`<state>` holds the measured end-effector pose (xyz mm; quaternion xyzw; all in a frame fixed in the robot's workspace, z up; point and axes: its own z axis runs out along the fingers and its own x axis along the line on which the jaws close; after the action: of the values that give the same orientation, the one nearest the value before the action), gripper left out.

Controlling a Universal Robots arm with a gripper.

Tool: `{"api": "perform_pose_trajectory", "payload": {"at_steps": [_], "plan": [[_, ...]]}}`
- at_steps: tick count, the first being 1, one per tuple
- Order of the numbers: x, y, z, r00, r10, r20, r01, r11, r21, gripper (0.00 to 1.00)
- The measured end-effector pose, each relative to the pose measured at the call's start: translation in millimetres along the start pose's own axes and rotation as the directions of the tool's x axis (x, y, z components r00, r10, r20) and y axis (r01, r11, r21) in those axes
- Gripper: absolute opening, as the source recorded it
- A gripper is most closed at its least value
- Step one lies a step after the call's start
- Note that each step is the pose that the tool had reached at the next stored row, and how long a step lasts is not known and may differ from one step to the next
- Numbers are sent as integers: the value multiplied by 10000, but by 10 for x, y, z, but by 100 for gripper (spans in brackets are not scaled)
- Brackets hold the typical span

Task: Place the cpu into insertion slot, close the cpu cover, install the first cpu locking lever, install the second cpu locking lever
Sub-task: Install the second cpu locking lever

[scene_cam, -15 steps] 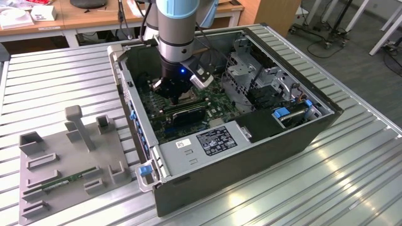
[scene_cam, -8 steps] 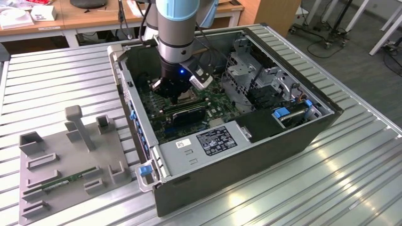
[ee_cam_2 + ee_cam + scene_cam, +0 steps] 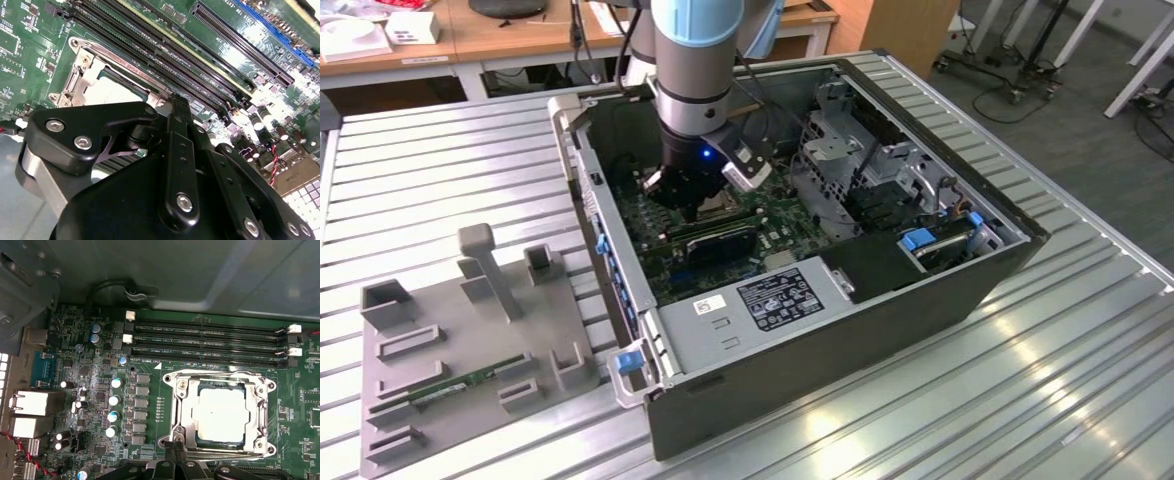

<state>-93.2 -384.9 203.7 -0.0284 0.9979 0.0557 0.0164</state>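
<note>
While I hover inside the open computer case (image 3: 881,300), my gripper (image 3: 176,460) is pinched shut at the six o'clock edge of the insertion slot (image 3: 220,412); the cpu (image 3: 220,412) sits beneath the closed cpu cover (image 3: 186,412)

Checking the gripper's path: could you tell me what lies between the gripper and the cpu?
In the first wrist view, only the cover's metal edge lies between the gripper and the cpu.

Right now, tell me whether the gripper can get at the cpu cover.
Probably yes. In the first wrist view the gripper sits right at the edge of the cpu cover, which lies down over the cpu in its socket. Nothing stands between them; the memory slots lie on the far side.
</note>
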Motion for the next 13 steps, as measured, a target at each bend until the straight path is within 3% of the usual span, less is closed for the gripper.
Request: {"api": "perform_pose_trajectory", "payload": {"at_steps": [13], "plan": [[34,-4,50,10000,0,-2,0,10000,-3,11]]}}
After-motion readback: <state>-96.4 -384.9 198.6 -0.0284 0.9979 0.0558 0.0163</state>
